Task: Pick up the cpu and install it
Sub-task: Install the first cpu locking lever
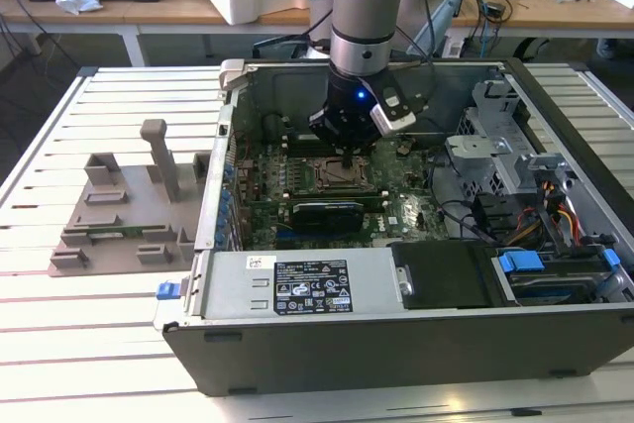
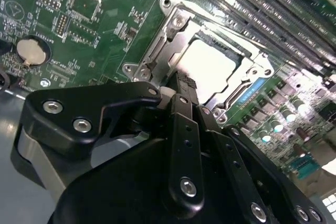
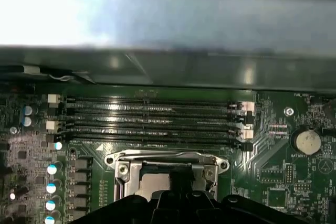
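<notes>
The gripper (image 1: 344, 153) hangs inside the computer case (image 1: 396, 344), just over the socket (image 2: 157, 51). The cpu (image 2: 207, 69) lies in that socket; I cannot tell how the fingers stand

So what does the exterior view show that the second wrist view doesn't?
The exterior view takes in the whole open grey computer case and the grey plastic fixture plate with upright blocks on the exterior view's left. The second wrist view gives the pale silver square cpu lying in its metal socket frame, plus a round silver coin battery. Both show the green circuit board and the black claw over the socket.
</notes>
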Robot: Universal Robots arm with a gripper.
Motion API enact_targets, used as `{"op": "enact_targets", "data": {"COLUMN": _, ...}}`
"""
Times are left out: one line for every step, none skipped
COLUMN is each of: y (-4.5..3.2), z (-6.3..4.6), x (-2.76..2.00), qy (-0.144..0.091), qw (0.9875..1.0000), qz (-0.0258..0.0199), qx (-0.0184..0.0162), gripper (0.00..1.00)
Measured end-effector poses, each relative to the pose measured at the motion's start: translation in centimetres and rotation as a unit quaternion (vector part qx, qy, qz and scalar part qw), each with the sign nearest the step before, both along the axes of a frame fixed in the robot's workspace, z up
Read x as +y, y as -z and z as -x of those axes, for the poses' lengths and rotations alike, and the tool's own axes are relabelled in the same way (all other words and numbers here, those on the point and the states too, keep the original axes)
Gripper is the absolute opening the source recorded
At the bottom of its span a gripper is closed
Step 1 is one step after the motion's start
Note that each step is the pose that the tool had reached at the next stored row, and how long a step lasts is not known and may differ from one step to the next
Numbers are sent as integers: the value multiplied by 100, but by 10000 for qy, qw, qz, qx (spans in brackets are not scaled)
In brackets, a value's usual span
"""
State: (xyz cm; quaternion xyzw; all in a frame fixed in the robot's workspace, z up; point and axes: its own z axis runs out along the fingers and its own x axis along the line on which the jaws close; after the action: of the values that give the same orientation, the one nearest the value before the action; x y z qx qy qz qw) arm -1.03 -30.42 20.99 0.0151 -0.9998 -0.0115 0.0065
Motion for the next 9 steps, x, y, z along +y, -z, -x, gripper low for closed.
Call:
{"op": "enact_targets", "data": {"y": 0, "z": 0, "x": -3, "qy": 0, "qw": 10000, "qz": -1, "qx": 0, "gripper": 11}}
{"op": "enact_targets", "data": {"y": 0, "z": 0, "x": -5, "qy": 1, "qw": 10000, "qz": -1, "qx": 0, "gripper": 11}}
{"op": "enact_targets", "data": {"y": -6, "z": 0, "x": -6, "qy": 0, "qw": 10000, "qz": 0, "qx": 0, "gripper": 11}}
{"op": "enact_targets", "data": {"y": -23, "z": 0, "x": -6, "qy": 0, "qw": 10000, "qz": 0, "qx": 0, "gripper": 11}}
{"op": "enact_targets", "data": {"y": -36, "z": 0, "x": -6, "qy": 0, "qw": 10000, "qz": 0, "qx": 0, "gripper": 11}}
{"op": "enact_targets", "data": {"y": -51, "z": 0, "x": -6, "qy": 0, "qw": 10000, "qz": 1, "qx": 0, "gripper": 11}}
{"op": "enact_targets", "data": {"y": -79, "z": 0, "x": -6, "qy": 0, "qw": 10000, "qz": 2, "qx": 0, "gripper": 11}}
{"op": "enact_targets", "data": {"y": -101, "z": 0, "x": -6, "qy": 0, "qw": 10000, "qz": 1, "qx": 0, "gripper": 11}}
{"op": "enact_targets", "data": {"y": -134, "z": 0, "x": -6, "qy": 0, "qw": 10000, "qz": 1, "qx": 0, "gripper": 11}}
